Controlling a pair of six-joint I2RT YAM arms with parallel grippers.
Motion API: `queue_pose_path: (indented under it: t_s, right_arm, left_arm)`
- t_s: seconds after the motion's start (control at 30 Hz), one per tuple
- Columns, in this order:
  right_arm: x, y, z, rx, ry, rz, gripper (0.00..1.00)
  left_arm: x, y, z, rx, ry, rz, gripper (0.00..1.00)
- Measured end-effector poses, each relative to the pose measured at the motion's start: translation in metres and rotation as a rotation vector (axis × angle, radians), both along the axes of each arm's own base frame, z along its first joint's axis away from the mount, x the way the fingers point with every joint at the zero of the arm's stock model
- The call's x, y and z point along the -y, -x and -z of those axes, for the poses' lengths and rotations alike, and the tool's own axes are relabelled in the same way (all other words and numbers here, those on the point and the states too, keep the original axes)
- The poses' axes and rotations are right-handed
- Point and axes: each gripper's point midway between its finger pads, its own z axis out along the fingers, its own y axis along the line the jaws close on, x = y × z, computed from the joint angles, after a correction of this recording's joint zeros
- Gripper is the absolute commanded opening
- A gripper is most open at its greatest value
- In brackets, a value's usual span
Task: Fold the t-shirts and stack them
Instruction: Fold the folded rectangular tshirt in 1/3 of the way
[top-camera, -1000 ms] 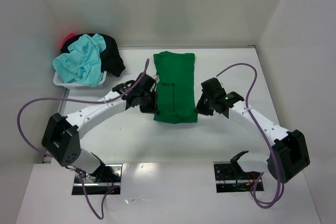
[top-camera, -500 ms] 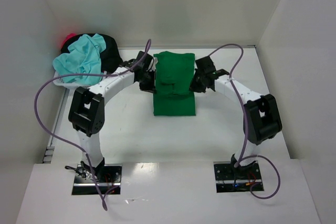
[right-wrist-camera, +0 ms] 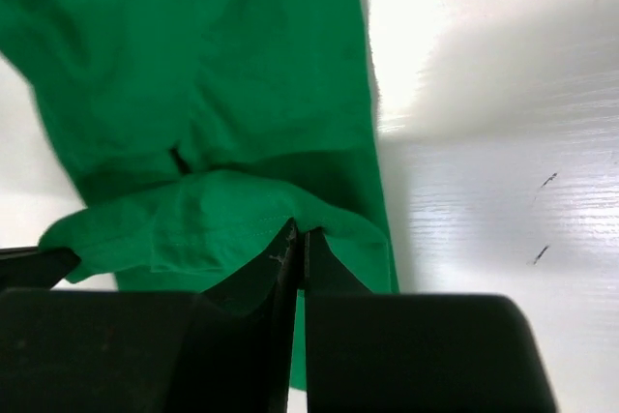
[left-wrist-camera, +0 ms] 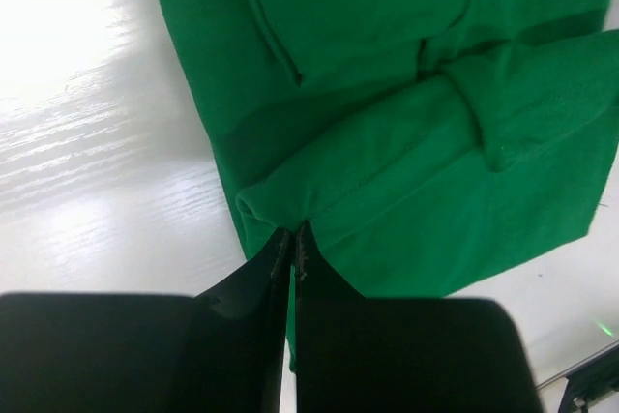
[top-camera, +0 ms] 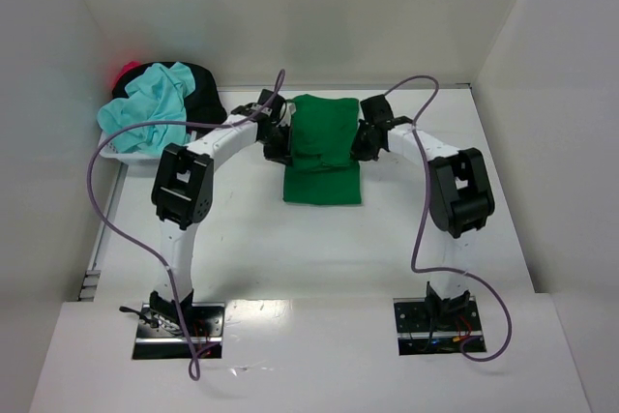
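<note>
Tabletop (top-camera: 242,239) + walls (top-camera: 319,16) white; grn tee (top-camera: 324,157) ctr

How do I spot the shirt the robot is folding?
Look at the white table, far middle. The green t-shirt lies there, the left fingers and right fingers pinching its sides. It alone is laid flat; the turquoise shirt and black shirt sit bunched in the basket at far left.
</note>
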Motion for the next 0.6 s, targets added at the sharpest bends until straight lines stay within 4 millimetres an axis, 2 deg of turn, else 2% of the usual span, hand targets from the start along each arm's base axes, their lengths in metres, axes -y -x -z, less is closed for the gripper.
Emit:
queue_pose_path:
  t_s: [0.07,0.13,0.23,0.33,0.43,0.47,0.5,0.53,0.57,0.6]
  right_arm:
    - [0.001,0.001,0.011,-0.021,0.010,-0.006,0.18]
    - [0.001,0.002,0.019,-0.035,0.017,-0.012,0.20]
    - [0.000,-0.001,0.024,-0.033,0.023,-0.022,0.21]
    - [-0.004,-0.014,0.014,0.002,0.017,-0.029,0.21]
    - [-0.008,-0.036,-0.007,0.072,0.008,-0.039,0.23]
    - [-0.010,-0.043,-0.015,0.094,0.004,-0.041,0.30]
    - [-0.011,-0.049,-0.022,0.117,0.000,-0.043,0.53]
    - [-0.012,-0.053,-0.028,0.131,-0.005,-0.041,0.60]
    - [-0.012,-0.057,-0.033,0.148,-0.003,-0.046,0.65]
    - [-0.013,-0.060,-0.037,0.164,-0.004,-0.050,0.69]
  left_arm:
    - [-0.001,0.000,0.007,-0.015,-0.002,0.001,0.14]
    - [-0.002,0.001,0.010,-0.024,0.003,0.004,0.26]
    - [-0.006,-0.006,0.008,-0.013,0.018,-0.010,0.32]
    - [-0.013,-0.019,0.002,0.012,0.035,-0.032,0.32]
    - [-0.019,-0.041,-0.008,0.056,0.057,-0.055,0.34]
    - [-0.021,-0.047,-0.011,0.070,0.064,-0.061,0.36]
    - [-0.023,-0.054,-0.014,0.083,0.071,-0.066,0.41]
    - [-0.024,-0.060,-0.018,0.098,0.079,-0.070,0.48]
    - [-0.026,-0.065,-0.019,0.108,0.085,-0.075,0.61]
    - [-0.029,-0.069,-0.021,0.115,0.088,-0.077,0.66]
